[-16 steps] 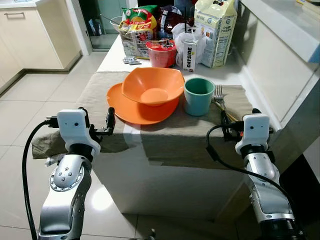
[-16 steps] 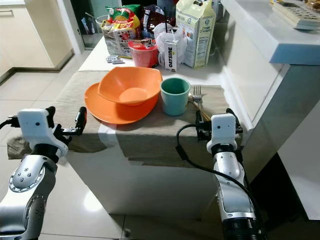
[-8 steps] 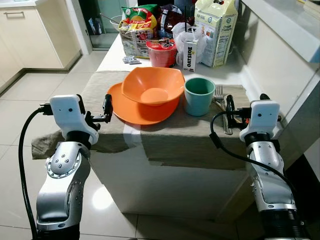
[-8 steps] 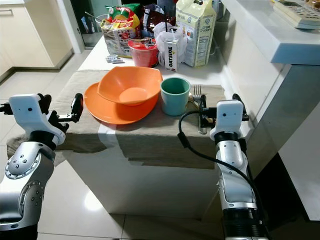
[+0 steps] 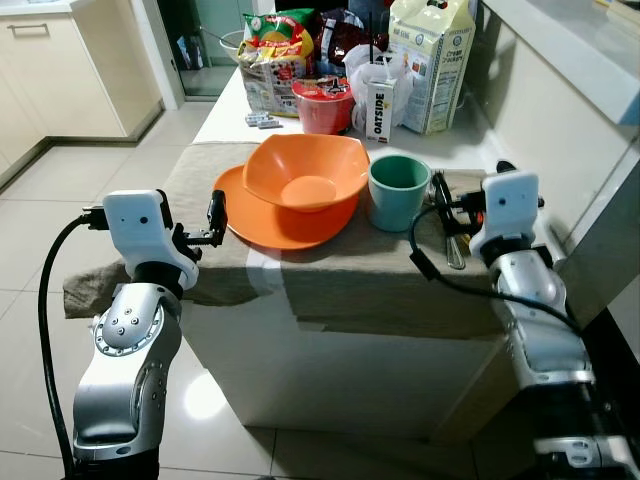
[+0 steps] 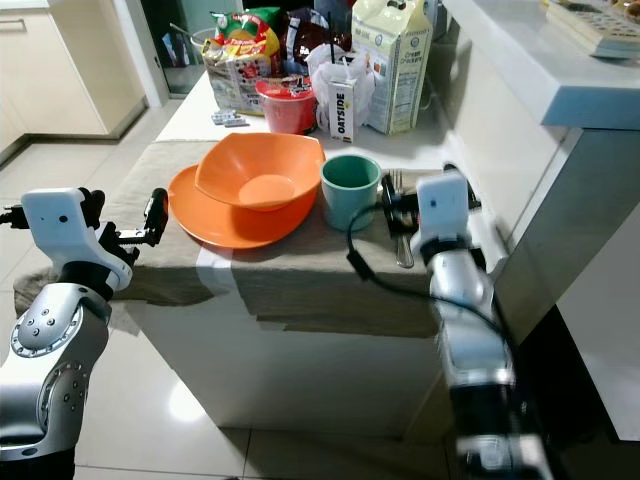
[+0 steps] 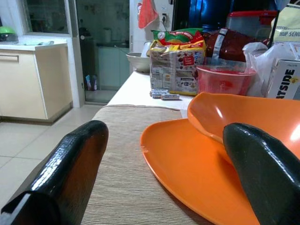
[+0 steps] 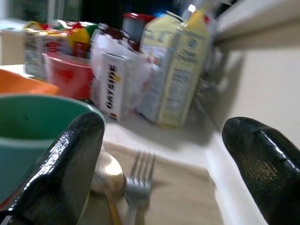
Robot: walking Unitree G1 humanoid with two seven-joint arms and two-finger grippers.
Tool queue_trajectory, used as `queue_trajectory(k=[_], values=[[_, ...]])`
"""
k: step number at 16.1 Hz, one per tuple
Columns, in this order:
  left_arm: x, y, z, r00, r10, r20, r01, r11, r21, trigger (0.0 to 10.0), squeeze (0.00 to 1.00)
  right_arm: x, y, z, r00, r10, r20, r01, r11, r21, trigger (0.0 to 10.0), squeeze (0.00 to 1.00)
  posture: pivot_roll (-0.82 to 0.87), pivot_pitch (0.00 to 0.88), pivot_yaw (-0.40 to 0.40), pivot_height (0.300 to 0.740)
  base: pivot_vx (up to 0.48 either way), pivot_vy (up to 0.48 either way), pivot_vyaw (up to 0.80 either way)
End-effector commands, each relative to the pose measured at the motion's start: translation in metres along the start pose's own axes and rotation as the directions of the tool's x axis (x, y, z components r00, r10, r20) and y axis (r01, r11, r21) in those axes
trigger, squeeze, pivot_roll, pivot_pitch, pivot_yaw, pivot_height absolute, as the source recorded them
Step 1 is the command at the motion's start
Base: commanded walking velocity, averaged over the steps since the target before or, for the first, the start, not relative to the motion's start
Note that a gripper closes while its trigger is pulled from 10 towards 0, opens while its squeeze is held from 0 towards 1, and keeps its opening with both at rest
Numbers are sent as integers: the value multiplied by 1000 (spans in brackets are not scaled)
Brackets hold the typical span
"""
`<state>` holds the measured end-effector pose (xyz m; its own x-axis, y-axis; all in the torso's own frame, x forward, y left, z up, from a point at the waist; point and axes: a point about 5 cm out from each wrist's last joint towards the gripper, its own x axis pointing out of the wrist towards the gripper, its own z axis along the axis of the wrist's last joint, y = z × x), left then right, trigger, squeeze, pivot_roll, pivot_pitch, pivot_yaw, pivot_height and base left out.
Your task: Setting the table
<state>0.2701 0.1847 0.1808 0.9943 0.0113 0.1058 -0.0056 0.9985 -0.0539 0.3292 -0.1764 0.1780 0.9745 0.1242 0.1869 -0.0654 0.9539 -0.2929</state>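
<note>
Reaching over the counter point(image 5: 350, 275), we hold our right hand point(image 8: 154, 154) wide; fork point(image 8: 136, 180) and spoon point(image 8: 107, 176) lie just ahead between its fingers, handles running back toward us.

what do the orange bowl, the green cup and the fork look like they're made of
Bowl: probably plastic or melamine, going by its even orange colour and soft satin sheen with thin, slightly squared walls.
Cup: matte teal, thick rim, so glazed ceramic or plastic; the look leaves it open.
Fork: metal, likely steel, with silvery grey reflective tines.
</note>
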Motion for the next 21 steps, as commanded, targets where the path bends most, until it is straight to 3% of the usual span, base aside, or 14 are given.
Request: queue_trajectory(k=[1, 2, 4, 10, 12, 15, 21], values=[[2, 1, -1, 1000, 2, -16, -2, 1000, 13, 10000, 0, 6, 1, 1, 997, 70, -20, -71, 997, -21, 10000, 0, -99, 0, 60, 740, 0, 0, 0], [2, 1, -1, 1000, 2, -16, -1, 1000, 13, 10000, 0, 9, 0, 3, 994, 102, -22, -103, 994, -40, 10000, 0, -98, 0, 58, 740, 0, 0, 0], [1, 0, -2, 1000, 2, -16, -1, 1000, 12, 10000, 0, 18, -1, 9, 959, 278, -48, -282, 946, -159, 10000, 0, -96, 0, 50, 740, 0, 0, 0], [0, -2, -3, 1000, 9, -13, -9, 1000, 8, 10000, 0, 21, -10, 9, 881, 451, -144, -473, 832, -290, 10000, 0, -90, 0, 35, 740, 0, 0, 0], [0, -2, -3, 1000, 11, -10, -11, 1000, 10, 10000, 0, 26, -17, 11, 890, 435, -139, -456, 836, -306, 10000, 0, -92, 0, 32, 740, 0, 0, 0], [1, -3, -3, 1000, 15, -6, -15, 1000, 9, 10000, 0, 35, -30, 20, 947, 315, -65, -319, 893, -317, 10000, 0, -94, 0, 30, 740, 0, 0, 0], [1, -3, -3, 1000, 12, -6, -12, 1000, 15, 10000, 0, 35, -37, 28, 942, 334, -33, -327, 891, -315, 10000, 0, -101, 0, 33, 740, 0, 0, 0]])
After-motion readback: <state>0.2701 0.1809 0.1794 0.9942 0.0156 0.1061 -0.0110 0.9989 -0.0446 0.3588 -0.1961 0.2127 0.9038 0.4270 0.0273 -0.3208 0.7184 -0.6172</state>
